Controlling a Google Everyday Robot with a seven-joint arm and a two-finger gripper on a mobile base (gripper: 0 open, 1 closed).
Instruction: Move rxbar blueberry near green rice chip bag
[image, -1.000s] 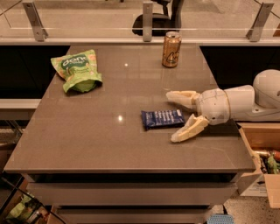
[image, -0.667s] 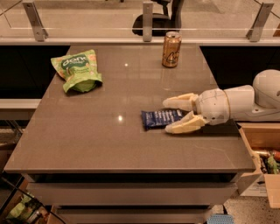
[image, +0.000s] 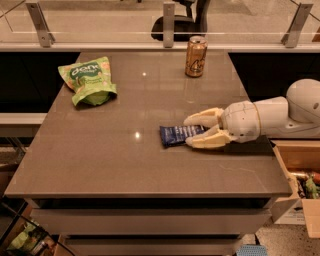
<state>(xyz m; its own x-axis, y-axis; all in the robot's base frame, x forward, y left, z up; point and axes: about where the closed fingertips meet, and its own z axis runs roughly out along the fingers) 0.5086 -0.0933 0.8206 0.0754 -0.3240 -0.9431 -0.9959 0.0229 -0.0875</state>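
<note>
The rxbar blueberry (image: 172, 135), a flat dark-blue wrapper with white lettering, lies on the grey-brown table (image: 100, 160) right of centre. My gripper (image: 190, 132) reaches in from the right, low over the table. Its cream fingers (image: 206, 118) lie against the far and near edges of the bar's right half, closed on it. The bar still rests on the table. The green rice chip bag (image: 87, 80), a wrinkly light-green pouch, lies at the table's far left, well apart from the bar.
An orange-gold drink can (image: 196, 56) stands upright at the far edge, behind the gripper. A glass rail with metal posts (image: 169, 22) runs along the back. A cardboard box (image: 300, 175) sits off the table's right side, below my arm.
The fingers were spread wide around the bar's right end; they have closed in onto its two long edges. The bar, bag and can have not moved.
</note>
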